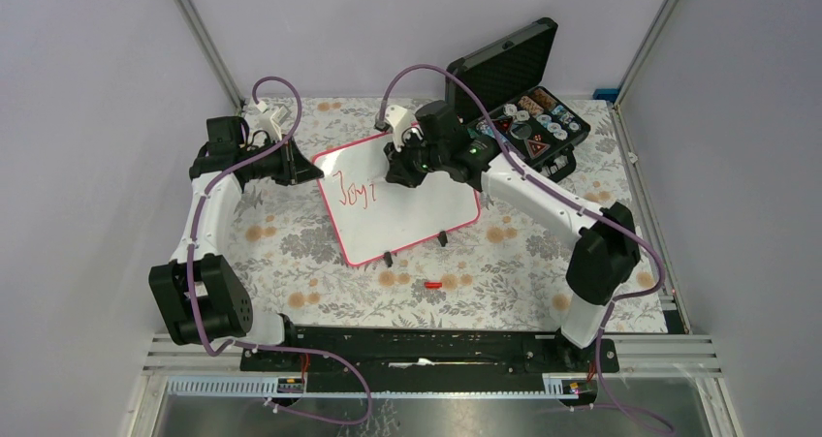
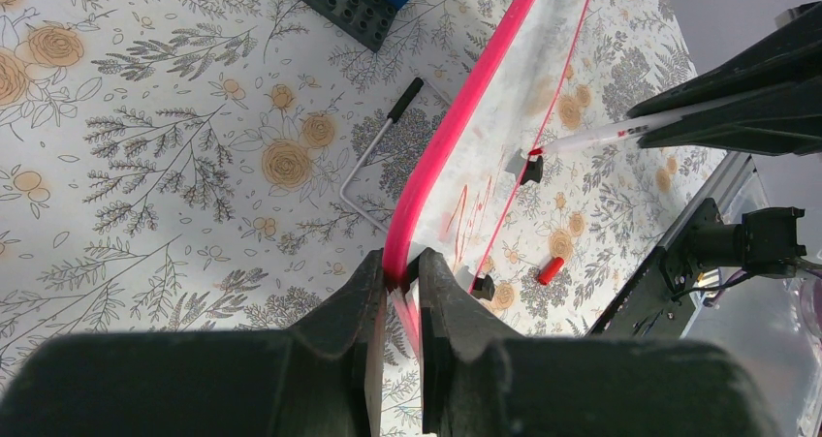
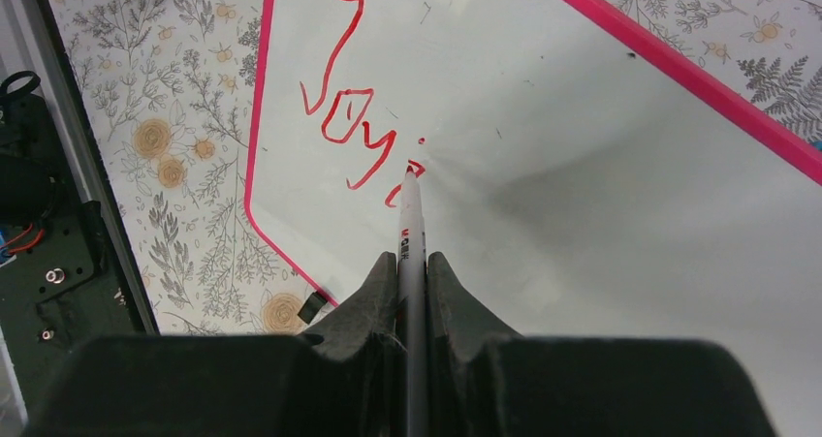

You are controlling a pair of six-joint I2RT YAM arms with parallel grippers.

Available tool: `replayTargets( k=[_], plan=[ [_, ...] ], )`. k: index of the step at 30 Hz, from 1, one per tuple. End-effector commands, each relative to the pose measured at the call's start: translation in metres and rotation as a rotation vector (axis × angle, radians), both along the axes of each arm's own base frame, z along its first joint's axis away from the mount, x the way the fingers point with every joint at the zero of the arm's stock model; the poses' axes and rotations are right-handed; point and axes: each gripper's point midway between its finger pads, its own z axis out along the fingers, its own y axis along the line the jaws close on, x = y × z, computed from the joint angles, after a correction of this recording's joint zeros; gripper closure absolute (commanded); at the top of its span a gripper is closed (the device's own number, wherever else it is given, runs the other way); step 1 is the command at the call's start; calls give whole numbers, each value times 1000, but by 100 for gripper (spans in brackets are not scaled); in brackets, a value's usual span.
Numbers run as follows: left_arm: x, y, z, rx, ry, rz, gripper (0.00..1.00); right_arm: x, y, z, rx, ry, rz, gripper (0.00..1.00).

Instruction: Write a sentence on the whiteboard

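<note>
The whiteboard (image 1: 417, 226), glossy white with a pink-red rim (image 2: 456, 117) and two black clip feet, lies mid-table. My left gripper (image 1: 312, 172) (image 2: 401, 267) is shut on its left corner rim. My right gripper (image 1: 399, 171) (image 3: 413, 261) is shut on a white marker (image 3: 411, 229), whose red tip touches the board (image 3: 601, 195). The sentence (image 3: 354, 132) stands in red as "Joy" plus the start of an "i" beside the tip, also visible as the sentence (image 1: 348, 192) from above.
An open black case (image 1: 523, 108) with small parts stands at the back right. A red marker cap (image 1: 432, 285) (image 2: 551, 269) lies in front of the board. An L-shaped hex key (image 2: 373, 156) and dark bricks (image 2: 354, 1) lie on the floral cloth behind the board.
</note>
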Motion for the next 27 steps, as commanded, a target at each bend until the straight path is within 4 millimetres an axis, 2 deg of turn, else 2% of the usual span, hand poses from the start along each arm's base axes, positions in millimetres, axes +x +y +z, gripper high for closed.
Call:
replayTargets(
  k=[1, 6, 27],
  plan=[
    [11, 6, 8, 66, -103, 4, 100, -3, -13, 25, 40, -33, -3, 100],
    [10, 6, 8, 69, -104, 4, 100, 2, -16, 14, 12, -33, -16, 100],
    [10, 6, 8, 73, -107, 5, 100, 16, -9, -11, -20, -27, -32, 100]
  ],
)
